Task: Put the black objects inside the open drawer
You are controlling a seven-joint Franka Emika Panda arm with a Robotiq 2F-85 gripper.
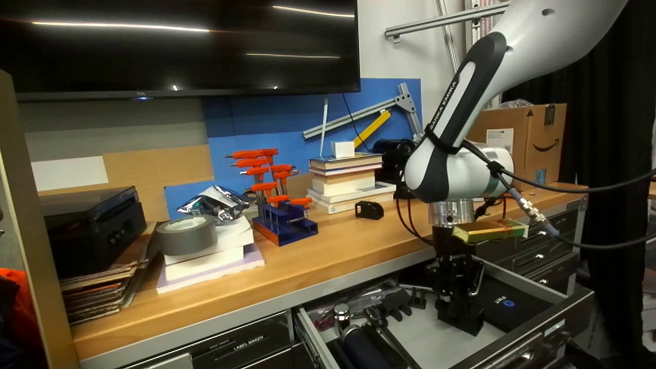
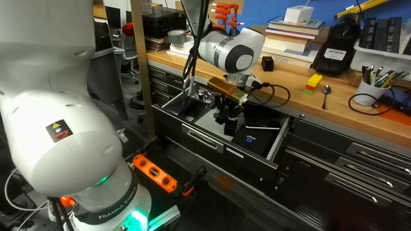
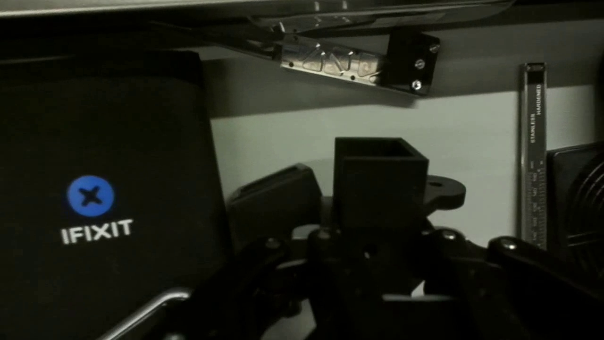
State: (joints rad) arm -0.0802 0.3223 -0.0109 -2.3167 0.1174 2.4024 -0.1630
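Wrist view alone: held black object (image 3: 381, 191) visibly hollow.

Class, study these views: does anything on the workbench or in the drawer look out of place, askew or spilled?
In an exterior view, the spoon lies on the workbench near the toy bricks; cutlery and toys seem odd at a tool bench. Nothing appears spilled.

Below the front edge of the bench (image 1: 341, 243), we see the gripper (image 1: 456, 298) down inside the open drawer (image 1: 428, 338), a black block (image 1: 461, 318) at its lower end. Up top, a hollow black piece (image 1: 376, 210) sits between that edge and the book stack (image 1: 346, 183).
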